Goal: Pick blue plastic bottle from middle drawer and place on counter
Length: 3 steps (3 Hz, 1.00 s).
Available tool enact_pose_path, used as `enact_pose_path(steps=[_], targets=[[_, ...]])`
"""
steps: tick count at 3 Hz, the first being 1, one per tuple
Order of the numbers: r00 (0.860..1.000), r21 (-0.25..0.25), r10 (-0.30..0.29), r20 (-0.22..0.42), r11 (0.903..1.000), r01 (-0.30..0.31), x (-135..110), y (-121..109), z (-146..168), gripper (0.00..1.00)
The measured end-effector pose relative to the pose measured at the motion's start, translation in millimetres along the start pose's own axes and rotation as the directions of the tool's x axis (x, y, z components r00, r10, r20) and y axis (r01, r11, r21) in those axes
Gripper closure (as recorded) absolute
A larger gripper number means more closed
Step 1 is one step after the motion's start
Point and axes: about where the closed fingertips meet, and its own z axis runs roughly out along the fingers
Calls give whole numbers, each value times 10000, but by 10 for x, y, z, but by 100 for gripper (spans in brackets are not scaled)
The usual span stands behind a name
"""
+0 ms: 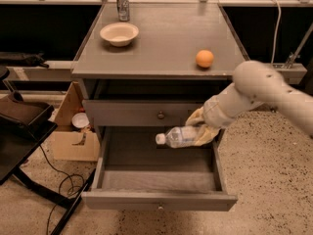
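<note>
One gripper (199, 130) over the middle drawer (157, 200); one bottle (180, 137), bowl (119, 34), orange (205, 58), can (122, 3).

One high view facing the cabinet (122, 112) front
It looks steeply down from mid-range on the counter (166, 38) and open middle drawer (156, 200); centre-right, the gripper (199, 129) clasps the blue plastic bottle (179, 136) above that drawer
</note>
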Motion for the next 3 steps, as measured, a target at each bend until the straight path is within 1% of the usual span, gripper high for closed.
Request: enact_pose_path(steps=[1, 2, 3], targets=[[9981, 1220, -31, 621, 9925, -45, -122, -142, -981, 100], [9983, 2269, 446, 376, 9725, -520, -115, -319, -1739, 100], [9980, 2553, 539, 332, 9650, -606, -104, -384, -1898, 100]])
